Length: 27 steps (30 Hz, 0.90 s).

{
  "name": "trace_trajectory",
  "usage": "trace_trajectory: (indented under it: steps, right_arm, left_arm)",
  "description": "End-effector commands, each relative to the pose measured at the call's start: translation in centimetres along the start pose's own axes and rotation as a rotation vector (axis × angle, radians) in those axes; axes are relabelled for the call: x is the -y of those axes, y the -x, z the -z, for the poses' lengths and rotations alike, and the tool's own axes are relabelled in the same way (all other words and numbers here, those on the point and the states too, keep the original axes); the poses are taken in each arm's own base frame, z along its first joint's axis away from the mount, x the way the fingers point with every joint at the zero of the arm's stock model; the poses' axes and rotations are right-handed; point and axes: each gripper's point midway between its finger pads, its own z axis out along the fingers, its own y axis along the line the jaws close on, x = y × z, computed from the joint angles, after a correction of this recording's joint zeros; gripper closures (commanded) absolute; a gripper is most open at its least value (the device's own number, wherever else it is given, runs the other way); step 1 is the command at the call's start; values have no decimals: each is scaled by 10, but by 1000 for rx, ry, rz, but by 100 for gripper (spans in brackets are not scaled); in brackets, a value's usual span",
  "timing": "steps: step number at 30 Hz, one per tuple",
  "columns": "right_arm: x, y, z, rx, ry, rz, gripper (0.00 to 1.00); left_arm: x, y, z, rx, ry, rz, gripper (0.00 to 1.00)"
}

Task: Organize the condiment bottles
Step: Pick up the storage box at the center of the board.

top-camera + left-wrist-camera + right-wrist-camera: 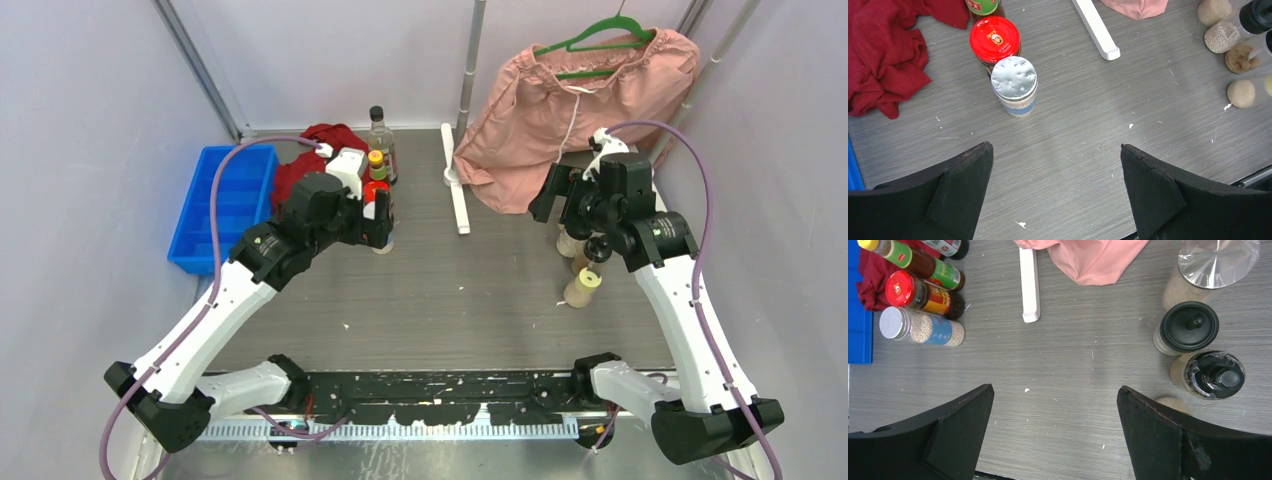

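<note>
Two clusters of condiment bottles (1188, 327) stand on the table (450, 300): one by the pink shorts (570, 110), one against the red cloth (883, 55). Cloth may snag a lifted bottle. Left gripper (1055, 147) and right gripper (1055, 388) hang wide apart, empty. Tight packing is the hazard: fingers (963, 180) dropping around the silver-lidded jar (1014, 80) would likely tip the red-lidded jar (994, 39) just beside.

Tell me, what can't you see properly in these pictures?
- Top view: the left arm covers most of the silver-capped jar.
- Right wrist view: one of the right fingers hides nearly all of a beige bottle.
- Left wrist view: the top edge cuts off the green-labelled bottle.
- All views: the writing on them is too small to read.
</note>
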Motion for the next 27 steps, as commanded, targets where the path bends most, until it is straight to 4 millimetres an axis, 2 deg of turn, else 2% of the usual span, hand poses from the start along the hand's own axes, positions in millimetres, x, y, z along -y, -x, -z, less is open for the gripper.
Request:
trace_trajectory:
  steps: [1, 7, 11, 15, 17, 21, 27]
  right_arm:
    - [-11, 24, 11, 85, 39, 22, 0]
    - [-15, 23, 15, 91, 67, 21, 0]
    - [-19, 22, 19, 92, 89, 18, 0]
    - [-21, 20, 23, 92, 106, 17, 0]
    - [-23, 17, 23, 86, 115, 16, 0]
    - [-25, 15, 24, 71, 129, 14, 0]
    - [-28, 11, 23, 60, 153, 5, 0]
  left_arm:
    - [-2, 26, 6, 91, 14, -15, 0]
    - [-17, 27, 3, 82, 75, -23, 0]
    - [-43, 27, -1, 72, 138, 36, 0]
    - [-84, 26, 1, 62, 232, 121, 0]
    - [-119, 21, 4, 47, 328, 182, 2]
    - [-175, 11, 11, 62, 472, 292, 7]
    - [-229, -22, -12, -27, 589, 360, 9]
